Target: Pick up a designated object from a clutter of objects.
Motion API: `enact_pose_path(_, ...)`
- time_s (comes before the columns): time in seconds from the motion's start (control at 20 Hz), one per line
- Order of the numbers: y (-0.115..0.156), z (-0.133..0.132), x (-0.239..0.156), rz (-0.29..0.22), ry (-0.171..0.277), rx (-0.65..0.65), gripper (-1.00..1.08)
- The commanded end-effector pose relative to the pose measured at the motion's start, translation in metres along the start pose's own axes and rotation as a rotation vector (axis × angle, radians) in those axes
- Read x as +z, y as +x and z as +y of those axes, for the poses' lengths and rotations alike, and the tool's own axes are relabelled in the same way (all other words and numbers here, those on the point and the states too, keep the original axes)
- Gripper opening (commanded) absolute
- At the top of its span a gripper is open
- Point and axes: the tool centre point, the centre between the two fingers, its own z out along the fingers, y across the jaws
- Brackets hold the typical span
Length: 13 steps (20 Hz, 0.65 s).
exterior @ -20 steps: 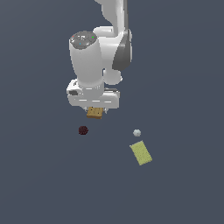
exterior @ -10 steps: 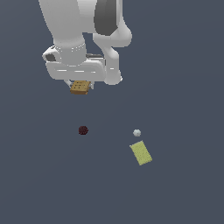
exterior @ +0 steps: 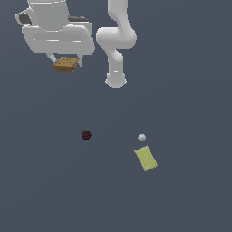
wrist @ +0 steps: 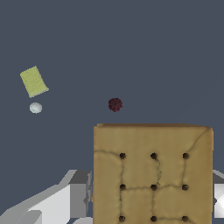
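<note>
The job looks almost done: the brown box (exterior: 66, 64) is up in the air, held tight between the two fingers of the end effector (exterior: 66, 63), in the upper left of the exterior view. In the wrist view the brown box (wrist: 152, 174) fills the lower right of the frame, and you can see its flat face with small dark dots and thin crack lines. A gray finger (wrist: 80, 192) sits just beside its side in that view, so the end effector is closed on the box and not open wide. The box looks flat and level, not tipping. The other things are left down on the dark tabletop (exterior: 190, 90), well apart from the box. The little dark red ball (exterior: 86, 135) sits near the middle of the exterior view. The tiny white ball (exterior: 142, 137) lies to the right of it, and the yellow-green slab (exterior: 146, 158) is just below the white ball, close to it but I cannot tell if they touch. None of these three are near the end effector. I think the picking up part is finished, since the box hangs high above the rest. What may be left is only to keep hold of it and not let it slip
</note>
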Motion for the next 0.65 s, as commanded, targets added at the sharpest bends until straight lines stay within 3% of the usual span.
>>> enact_pose_path(0.0, -0.006, 0.009, -0.016, -0.001, 0.0, -0.001, -1.0)
enact_pose_path(0.6, -0.014, 0.027, -0.047, -0.001, -0.003, -0.002, -1.0)
